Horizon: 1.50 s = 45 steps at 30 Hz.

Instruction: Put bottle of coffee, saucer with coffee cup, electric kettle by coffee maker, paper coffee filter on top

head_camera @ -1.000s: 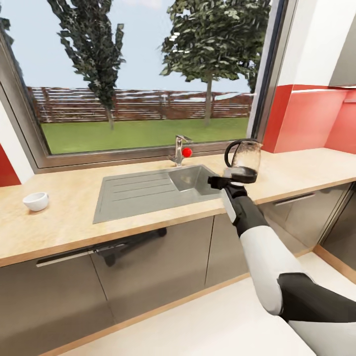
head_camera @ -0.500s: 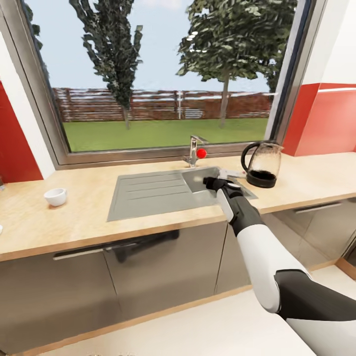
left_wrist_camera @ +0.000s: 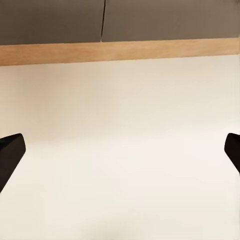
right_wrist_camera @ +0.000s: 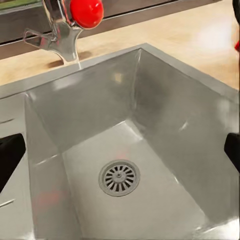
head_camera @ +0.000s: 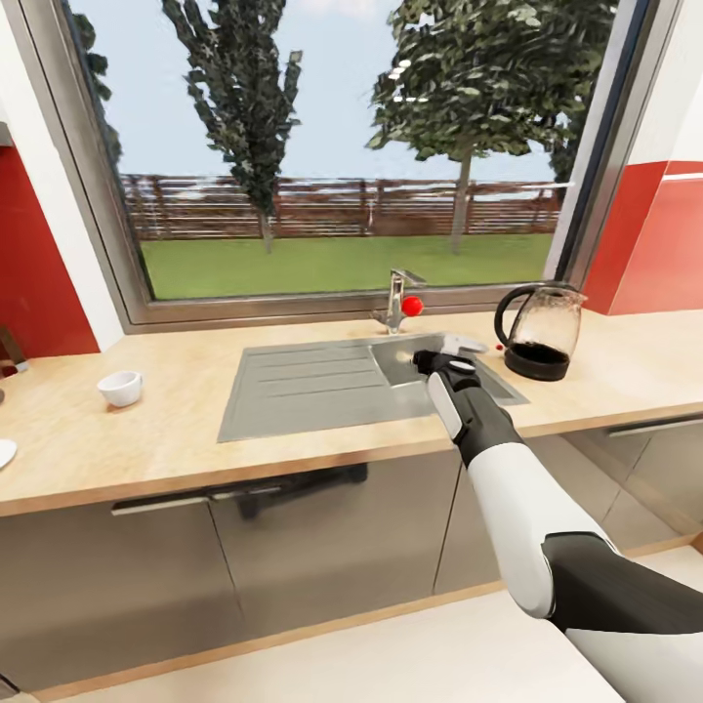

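The right gripper hangs over the basin of the sink with its fingers spread wide and nothing between them. The electric kettle stands on the kitchen countertop just to the right of this gripper, apart from it. The coffee cup sits far to its left. The left gripper is also wide apart and empty, above the pale floor.

Your right gripper has let go of the electric kettle, which now stands on the kitchen countertop at the gripper's 3 o'clock. You've panned the head left; the saucer edges in at 9 o'clock.
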Available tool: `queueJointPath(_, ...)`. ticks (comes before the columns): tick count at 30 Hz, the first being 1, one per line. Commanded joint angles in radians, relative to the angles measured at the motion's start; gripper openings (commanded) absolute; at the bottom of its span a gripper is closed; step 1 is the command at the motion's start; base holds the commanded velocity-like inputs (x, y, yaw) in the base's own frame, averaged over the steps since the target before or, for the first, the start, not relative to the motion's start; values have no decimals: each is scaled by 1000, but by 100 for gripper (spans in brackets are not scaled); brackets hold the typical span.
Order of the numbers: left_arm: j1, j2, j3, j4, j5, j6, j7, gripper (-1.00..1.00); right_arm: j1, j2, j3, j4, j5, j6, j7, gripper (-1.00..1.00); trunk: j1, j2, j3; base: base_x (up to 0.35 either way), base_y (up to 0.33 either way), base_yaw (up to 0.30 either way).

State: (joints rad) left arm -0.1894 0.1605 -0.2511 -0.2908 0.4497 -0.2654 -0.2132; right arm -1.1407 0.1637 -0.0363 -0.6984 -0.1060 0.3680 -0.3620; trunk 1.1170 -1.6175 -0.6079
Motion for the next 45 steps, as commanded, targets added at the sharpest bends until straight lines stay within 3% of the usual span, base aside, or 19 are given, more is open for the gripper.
queueJointPath(1, -1, 1, -6, 1, 10, -3, -3, 100, -1, 1, 0, -2, -10, 2, -19, 100, 0, 0, -1, 45, -33, 2)
queueJointPath(5, -1, 1, -4, 1, 10, -3, -2, 100, -1, -5, 12, -7, -2, 3, -140, 100, 0, 0, -1, 84, -102, 0)
queueJointPath(7, -1, 1, -4, 1, 10, -3, -2, 100, -1, -7, 13, -13, -1, 4, -149, 100, 0, 0, -1, 168, -223, 0)
queueJointPath(11, -1, 1, -4, 1, 10, -3, -2, 100, -1, -9, 13, -21, 82, 5, -158, 100, 0, 0, -1, 133, -182, 0)
queueJointPath(14, -1, 1, -4, 1, 10, -3, -2, 100, -1, -10, 13, -22, 100, 5, -159, 100, 0, 0, -1, 113, -154, 0)
queueJointPath(18, -1, 7, -3, 5, 10, -3, -3, 100, -1, -10, 13, -36, 107, 5, -161, 100, 0, 0, -1, 26, -35, 0)
queueJointPath(21, 0, 14, -3, 19, 10, -6, -4, 100, 1, -8, 11, -133, 107, 7, -163, 100, 0, 0, -1, 5, -6, 0)
queueJointPath(25, 22, 17, -3, 22, 10, -13, -5, 100, 4, -7, 10, -163, 107, 9, -163, 100, 0, 0, -1, 1, -1, 0)
queueJointPath(28, 68, 38, -2, 2, 10, -30, -7, 100, 10, -7, 9, -168, 105, 10, -160, 100, 0, 0, -1, 0, 0, 0)
queueJointPath(30, 99, 67, 3, -43, 11, -37, -11, 100, 12, -7, 9, -168, 105, 10, -157, 100, 0, 0, -1, 0, 0, 0)
queueJointPath(32, 149, 88, 38, -154, 11, -40, -23, 100, 14, -7, 9, -168, 105, 11, -157, 100, 0, 0, -1, 0, 0, 0)
queueJointPath(34, 244, 103, 117, -321, 9, -36, -31, 100, 14, -7, 9, -165, 107, 10, -156, 100, 0, 0, -1, 0, 0, 0)
queueJointPath(39, 298, 105, 200, -301, 8, -30, -35, 100, 15, -8, 9, -122, 107, 6, -158, 100, 0, 0, -1, 0, 0, 0)
queueJointPath(45, 305, 89, 215, -286, 7, -27, -35, 100, 15, -8, 9, -112, 109, 5, -161, 100, 0, 0, -1, 134, -8, 0)
